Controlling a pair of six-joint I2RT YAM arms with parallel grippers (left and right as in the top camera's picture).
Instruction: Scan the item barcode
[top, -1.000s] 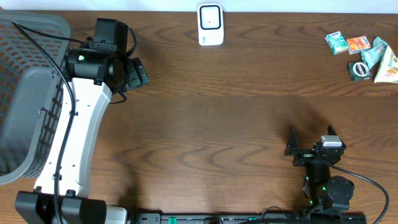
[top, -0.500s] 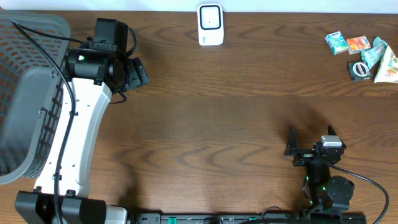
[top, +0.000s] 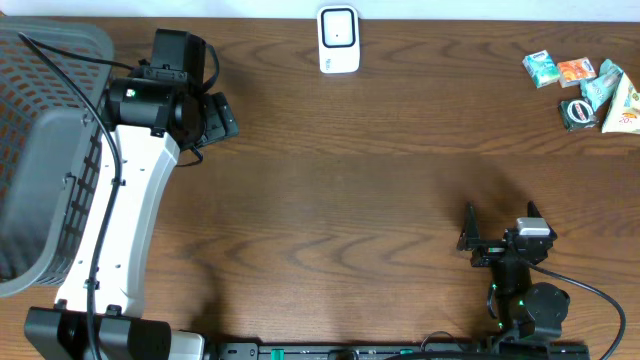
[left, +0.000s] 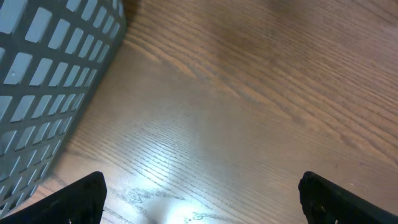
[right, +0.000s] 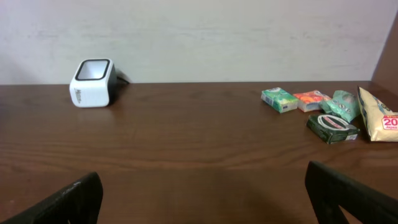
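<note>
both pairs of jaws wide as before, items (top: 578, 112) unmoved

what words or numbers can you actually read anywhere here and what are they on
"20" in red, on the pale snack bag, cut off by the frame edge; the smaller print under it is too blurred to read.
Grey marking on the side of the scanner: too blurred to read.
Print on the green box, orange pack and dark pack: too small to read.
</note>
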